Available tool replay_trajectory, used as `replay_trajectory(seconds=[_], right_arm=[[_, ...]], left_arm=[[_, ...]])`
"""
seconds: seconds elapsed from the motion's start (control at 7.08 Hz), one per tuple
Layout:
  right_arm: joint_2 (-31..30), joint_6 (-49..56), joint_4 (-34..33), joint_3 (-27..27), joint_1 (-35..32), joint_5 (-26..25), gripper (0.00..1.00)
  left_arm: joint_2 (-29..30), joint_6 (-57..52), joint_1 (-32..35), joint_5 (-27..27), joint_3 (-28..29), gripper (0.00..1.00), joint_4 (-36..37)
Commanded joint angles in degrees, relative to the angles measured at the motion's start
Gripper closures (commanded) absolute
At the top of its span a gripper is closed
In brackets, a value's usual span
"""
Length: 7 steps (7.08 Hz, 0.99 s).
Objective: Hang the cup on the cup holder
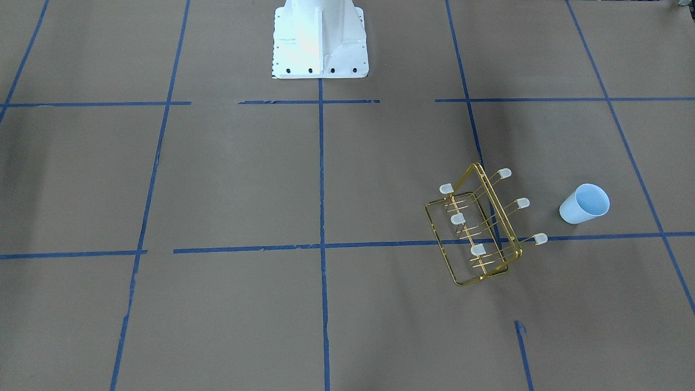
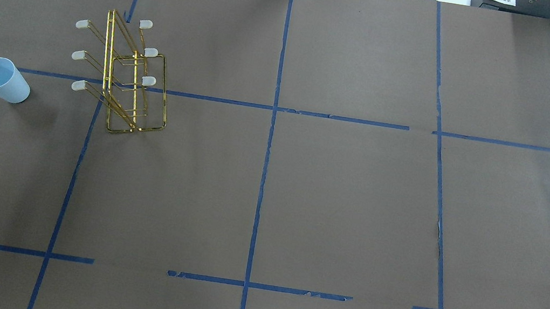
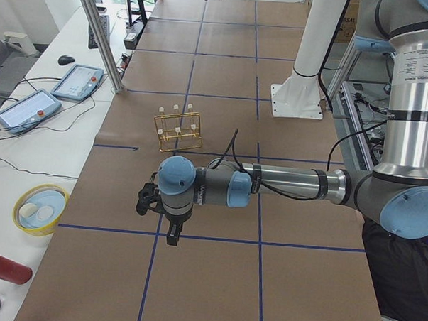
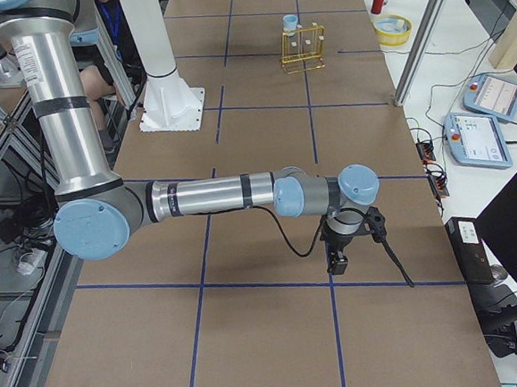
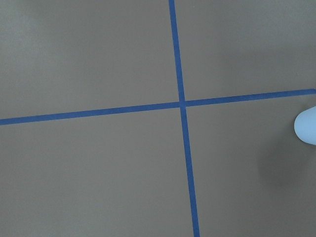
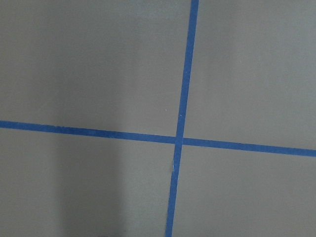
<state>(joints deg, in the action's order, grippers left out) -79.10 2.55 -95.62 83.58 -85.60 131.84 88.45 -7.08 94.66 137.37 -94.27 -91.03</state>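
Observation:
The pale light-blue cup [image 1: 585,203] stands rim up on the brown table, on my left side [image 2: 3,80]. Its edge shows at the right border of the left wrist view [image 5: 307,126]. The gold wire cup holder [image 1: 478,228] stands just beside it, toward the table's middle [image 2: 128,78], with its white-capped prongs bare. My left gripper [image 3: 169,233] hangs above the table near its left end, short of the cup holder [image 3: 178,133]. My right gripper [image 4: 337,261] hangs over the table's right end, far from both. I cannot tell whether either gripper is open or shut.
The white robot base [image 1: 320,43] stands at the table's middle edge. A yellow bowl [image 3: 40,208], a red cylinder [image 3: 7,267], teach pendants [image 3: 79,80] and a metal post [image 3: 99,34] are on the bench beyond the far edge. Blue tape lines grid the table.

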Motion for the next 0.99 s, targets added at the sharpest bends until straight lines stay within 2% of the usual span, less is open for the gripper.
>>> replay_trajectory(seconds=[0.0, 0.14, 0.57, 0.85], right_arm=[[0.0, 0.0, 0.0, 0.0, 0.0, 0.0, 0.00], [0.0, 0.0, 0.0, 0.0, 0.1, 0.0, 0.00], [0.0, 0.0, 0.0, 0.0, 0.0, 0.0, 0.00], [0.0, 0.0, 0.0, 0.0, 0.0, 0.0, 0.00]], left_arm=[[0.7, 4.8, -0.1, 0.0, -0.2, 0.00, -3.7], [0.7, 8.1, -0.2, -0.1, -0.2, 0.00, -7.5], [3.4, 8.7, -1.1, -0.4, 1.6, 0.00, -11.2], [4.4, 17.3, -5.9, -0.9, 2.1, 0.00, -17.7]])
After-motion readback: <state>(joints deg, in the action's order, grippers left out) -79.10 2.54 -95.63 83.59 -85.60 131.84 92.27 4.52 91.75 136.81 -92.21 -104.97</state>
